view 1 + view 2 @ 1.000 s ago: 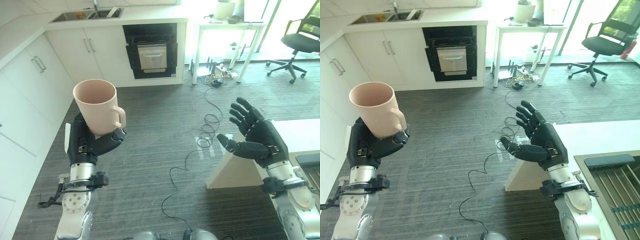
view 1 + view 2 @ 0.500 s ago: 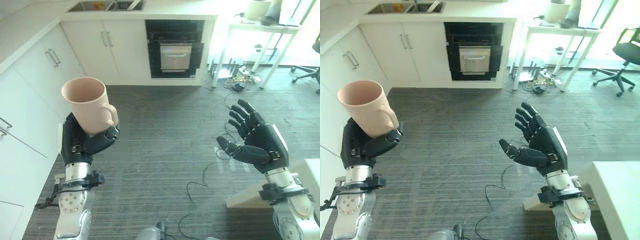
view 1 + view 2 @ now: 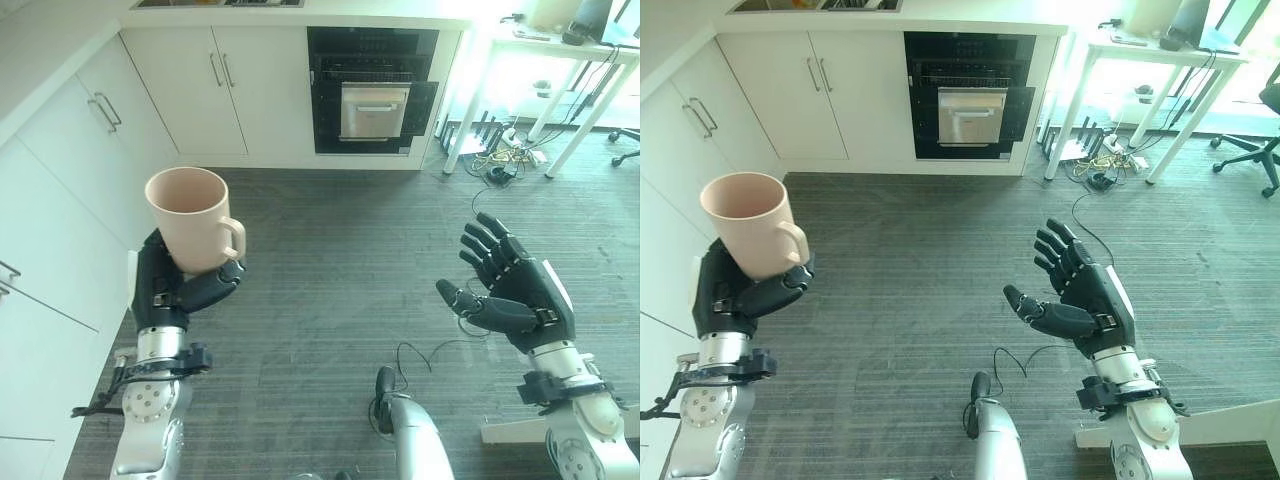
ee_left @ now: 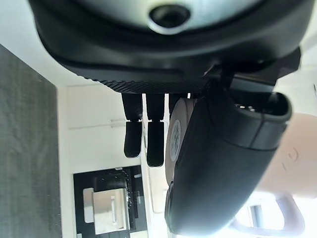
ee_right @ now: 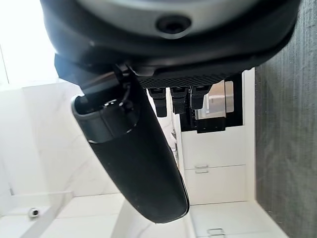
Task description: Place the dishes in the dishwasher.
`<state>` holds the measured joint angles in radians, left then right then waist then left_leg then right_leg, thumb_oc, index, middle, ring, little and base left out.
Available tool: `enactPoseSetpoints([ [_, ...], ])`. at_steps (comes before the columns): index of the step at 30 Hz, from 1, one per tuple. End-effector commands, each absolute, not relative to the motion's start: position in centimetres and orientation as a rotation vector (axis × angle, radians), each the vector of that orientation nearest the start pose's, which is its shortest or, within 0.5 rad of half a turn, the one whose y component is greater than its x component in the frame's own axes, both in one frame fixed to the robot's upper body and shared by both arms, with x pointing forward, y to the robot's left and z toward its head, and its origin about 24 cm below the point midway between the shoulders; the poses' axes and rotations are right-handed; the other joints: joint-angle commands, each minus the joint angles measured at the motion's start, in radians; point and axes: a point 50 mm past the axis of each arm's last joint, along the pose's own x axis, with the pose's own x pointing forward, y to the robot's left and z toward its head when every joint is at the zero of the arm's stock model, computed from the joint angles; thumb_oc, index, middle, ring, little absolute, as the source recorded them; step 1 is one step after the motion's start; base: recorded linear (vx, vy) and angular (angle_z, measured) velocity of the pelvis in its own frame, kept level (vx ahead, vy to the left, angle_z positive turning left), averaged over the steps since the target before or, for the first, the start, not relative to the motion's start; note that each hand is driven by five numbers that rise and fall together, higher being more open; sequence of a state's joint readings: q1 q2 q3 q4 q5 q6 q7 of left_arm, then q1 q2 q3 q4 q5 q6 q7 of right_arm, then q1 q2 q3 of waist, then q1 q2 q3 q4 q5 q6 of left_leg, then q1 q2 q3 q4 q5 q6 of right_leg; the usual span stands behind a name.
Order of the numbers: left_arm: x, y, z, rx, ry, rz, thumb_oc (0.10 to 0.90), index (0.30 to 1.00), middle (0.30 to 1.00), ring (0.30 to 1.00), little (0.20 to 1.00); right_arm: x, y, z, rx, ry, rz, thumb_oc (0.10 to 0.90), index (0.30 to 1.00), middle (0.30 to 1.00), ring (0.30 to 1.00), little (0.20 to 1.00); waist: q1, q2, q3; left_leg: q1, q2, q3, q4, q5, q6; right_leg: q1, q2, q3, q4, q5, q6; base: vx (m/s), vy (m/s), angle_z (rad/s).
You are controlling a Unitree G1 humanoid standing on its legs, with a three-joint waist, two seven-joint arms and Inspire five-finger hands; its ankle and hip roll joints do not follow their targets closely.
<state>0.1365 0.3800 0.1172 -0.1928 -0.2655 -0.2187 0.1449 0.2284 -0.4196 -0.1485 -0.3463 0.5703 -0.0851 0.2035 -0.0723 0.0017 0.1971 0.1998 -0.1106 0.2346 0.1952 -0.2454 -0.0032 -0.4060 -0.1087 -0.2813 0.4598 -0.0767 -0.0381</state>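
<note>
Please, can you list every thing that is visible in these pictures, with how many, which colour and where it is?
mug: one, pale pink, upright, held in the left hand above the floor
oven: one, black with a silver door, built into the cabinets at the far wall
cabinets: a white run along the far wall and the left side, with metal handles
table: one, white, far right beside the oven
floor: dark grey, striped
left hand: dark, fingers curled round the mug
right hand: dark, fingers spread, holding nothing
</note>
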Motion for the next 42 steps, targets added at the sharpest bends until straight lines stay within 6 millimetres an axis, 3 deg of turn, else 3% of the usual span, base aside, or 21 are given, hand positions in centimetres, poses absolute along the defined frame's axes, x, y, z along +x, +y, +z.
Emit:
enactPoseSetpoints([
  [1,21.7,23.8,17.0,0.205,-0.653,0.150,0.400,0.300,0.300,0.300,0.300,21.3,-22.5,15.9,0.110,-0.542,0.195,0.800,0.900,0.900,0.900,0.900,-0.001,-0.040,-0.101,-0.111,0.139,-0.116,0.105,-0.082,-0.014,0.153,-0.046,0.076,-0.160,0.027,0.181,0.52,-0.344,-0.07],
  [2,21.6,23.9,16.8,0.197,-0.651,0.157,0.400,0.300,0.300,0.300,0.300,21.2,-22.4,15.9,0.095,-0.536,0.201,0.800,0.900,0.900,0.900,0.900,0.000,-0.031,-0.110,-0.082,0.156,-0.105,0.105,0.009,-0.040,0.171,-0.018,0.085,-0.160,0.007,0.159,0.69,-0.470,-0.48],
  [3,21.3,24.0,16.6,0.173,-0.643,0.166,0.400,0.300,0.300,0.300,0.300,21.1,-22.4,15.7,0.082,-0.522,0.210,0.800,0.900,0.900,0.900,0.900,0.004,-0.038,-0.114,-0.048,0.167,-0.092,0.105,0.181,-0.078,0.204,0.009,0.113,-0.160,-0.029,0.123,0.50,-0.358,-0.72],
  [4,21.3,24.0,16.6,0.170,-0.643,0.166,0.400,0.300,0.300,0.300,0.300,21.1,-22.5,15.7,0.081,-0.521,0.212,0.800,0.900,0.900,0.900,0.900,0.007,-0.041,-0.111,-0.043,0.166,-0.090,0.106,0.200,-0.083,0.210,0.011,0.118,-0.160,-0.033,0.118,0.40,-0.319,-0.93],
  [6,21.1,23.9,16.3,0.154,-0.644,0.164,0.400,0.300,0.300,0.300,0.300,21.0,-22.7,15.6,0.073,-0.511,0.224,0.800,0.900,0.900,0.900,0.900,0.012,-0.053,-0.095,-0.123,0.188,-0.084,0.312,0.287,-0.110,0.254,0.031,0.143,-0.160,-0.058,0.083,0.20,-0.215,-0.74],
  [9,21.1,23.5,15.9,0.132,-0.642,0.135,0.400,0.300,0.300,0.300,0.300,20.9,-23.0,15.3,0.057,-0.506,0.218,0.800,0.900,0.900,0.900,0.900,0.018,-0.067,-0.066,-0.293,0.214,-0.084,0.548,0.296,-0.094,0.310,0.049,0.156,-0.160,-0.081,0.046,0.21,-0.184,-0.34],
  [11,21.2,23.2,15.7,0.115,-0.637,0.117,0.400,0.300,0.300,0.300,0.300,21.1,-22.9,15.4,0.060,-0.506,0.209,0.800,0.900,0.900,0.900,0.900,0.031,-0.065,-0.049,-0.353,0.179,-0.098,0.469,0.243,-0.060,0.329,0.055,0.163,-0.160,-0.091,0.055,0.27,0.011,-0.41],
  [12,20.9,23.2,15.5,0.108,-0.633,0.117,0.400,0.300,0.300,0.300,0.300,21.3,-22.6,15.5,0.063,-0.502,0.220,0.800,0.900,0.900,0.900,0.900,0.038,-0.058,-0.048,-0.331,0.168,-0.072,0.249,0.233,-0.050,0.341,0.069,0.188,-0.160,-0.112,0.074,0.38,0.136,-0.37],
  [13,20.8,23.3,15.5,0.111,-0.632,0.117,0.400,0.300,0.300,0.300,0.300,21.4,-22.5,15.5,0.064,-0.497,0.224,0.800,0.900,0.900,0.900,0.900,0.042,-0.059,-0.049,-0.307,0.163,-0.062,0.158,0.245,-0.051,0.346,0.068,0.201,-0.160,-0.119,0.080,0.51,0.342,-0.51],
  [14,20.6,23.3,15.4,0.114,-0.632,0.129,0.400,0.300,0.300,0.300,0.300,21.3,-22.3,15.3,0.059,-0.490,0.238,0.800,0.900,0.900,0.900,0.900,0.047,-0.007,-0.045,-0.412,0.210,-0.120,0.105,0.190,-0.073,0.370,0.113,0.213,-0.160,-0.147,0.097,0.34,0.274,-0.66],
  [18,20.5,23.4,15.3,0.108,-0.646,0.132,0.400,0.300,0.300,0.300,0.300,21.0,-22.7,15.6,0.046,-0.508,0.244,0.800,0.900,0.900,0.900,0.900,0.059,0.004,-0.061,-0.478,0.227,-0.149,0.105,0.171,-0.081,0.416,0.109,0.200,-0.160,-0.192,0.103,0.30,0.263,-0.51],
  [21,21.4,23.3,15.9,0.116,-0.662,0.133,0.400,0.300,0.300,0.300,0.300,21.0,-22.2,15.9,0.081,-0.530,0.253,0.800,0.900,0.900,0.900,0.900,0.064,0.003,-0.088,-0.440,0.193,-0.127,0.105,0.120,-0.039,0.474,0.050,0.157,-0.160,-0.192,0.145,0.45,0.415,-0.47],
  [24,22.2,23.0,16.6,0.138,-0.664,0.104,0.400,0.300,0.300,0.300,0.300,21.2,-21.3,15.8,0.092,-0.535,0.233,0.800,0.900,0.900,0.900,0.900,0.070,-0.003,-0.103,-0.396,0.138,-0.171,0.105,0.088,0.007,0.521,0.033,0.093,-0.160,-0.003,0.210,0.46,0.400,0.39],
  [26,22.1,23.1,16.7,0.160,-0.666,0.105,0.400,0.300,0.300,0.300,0.300,21.2,-20.6,15.5,0.103,-0.529,0.246,0.800,0.900,0.900,0.900,0.900,0.070,0.014,-0.088,-0.345,0.116,-0.196,0.105,0.066,0.026,0.394,0.025,0.088,0.165,0.074,0.211,0.29,0.323,0.78],
  [27,22.1,23.2,16.8,0.164,-0.666,0.111,0.400,0.300,0.300,0.300,0.300,21.3,-20.5,15.4,0.100,-0.525,0.254,0.800,0.900,0.900,0.900,0.900,0.071,0.017,-0.086,-0.337,0.115,-0.187,0.105,0.061,0.028,0.353,0.022,0.080,0.182,0.059,0.203,0.23,0.204,0.19],
  [30,22.2,23.6,17.2,0.162,-0.668,0.111,0.400,0.300,0.300,0.300,0.300,21.2,-20.8,15.4,0.096,-0.528,0.253,0.800,0.900,0.900,0.900,0.900,0.067,0.011,-0.076,-0.315,0.112,-0.176,0.105,0.055,0.023,0.335,0.033,0.038,0.014,0.025,0.183,0.23,-0.008,0.15],
  [31,22.1,23.5,17.2,0.165,-0.675,0.099,0.400,0.300,0.300,0.300,0.300,21.1,-21.2,15.5,0.096,-0.539,0.248,0.800,0.900,0.900,0.900,0.900,0.055,0.005,-0.064,-0.292,0.116,-0.174,0.105,0.037,0.019,0.342,0.025,0.026,-0.139,0.044,0.175,0.28,-0.127,0.43],
  [33,21.8,23.3,17.1,0.172,-0.678,0.102,0.400,0.300,0.300,0.300,0.300,20.9,-21.6,15.7,0.095,-0.544,0.256,0.800,0.900,0.900,0.900,0.900,0.037,-0.017,-0.051,-0.257,0.096,-0.168,0.105,-0.005,0.020,0.257,-0.037,0.079,-0.160,0.029,0.182,0.31,-0.185,0.05],
  [35,21.7,23.2,17.1,0.176,-0.675,0.111,0.400,0.300,0.300,0.300,0.300,20.8,-21.5,15.8,0.094,-0.540,0.268,0.800,0.900,0.900,0.900,0.900,0.023,-0.028,-0.053,-0.228,0.081,-0.174,0.105,-0.043,0.022,0.154,-0.083,0.142,-0.160,0.059,0.201,0.34,-0.236,0.04],
  [38,21.4,23.4,17.3,0.193,-0.679,0.127,0.400,0.300,0.300,0.300,0.300,20.8,-21.3,16.0,0.101,-0.545,0.293,0.800,0.900,0.900,0.900,0.900,0.023,-0.036,-0.054,-0.198,0.081,-0.183,0.105,-0.077,0.028,0.106,-0.100,0.148,-0.160,0.090,0.216,0.32,-0.250,0.01],
  [42,21.4,23.6,17.3,0.190,-0.674,0.154,0.400,0.300,0.300,0.300,0.300,21.2,-21.0,16.2,0.103,-0.536,0.304,0.800,0.900,0.900,0.900,0.900,0.031,-0.045,-0.080,-0.155,0.115,-0.181,0.105,-0.092,0.005,0.139,-0.082,0.128,-0.160,0.053,0.215,0.36,-0.329,0.28],
])
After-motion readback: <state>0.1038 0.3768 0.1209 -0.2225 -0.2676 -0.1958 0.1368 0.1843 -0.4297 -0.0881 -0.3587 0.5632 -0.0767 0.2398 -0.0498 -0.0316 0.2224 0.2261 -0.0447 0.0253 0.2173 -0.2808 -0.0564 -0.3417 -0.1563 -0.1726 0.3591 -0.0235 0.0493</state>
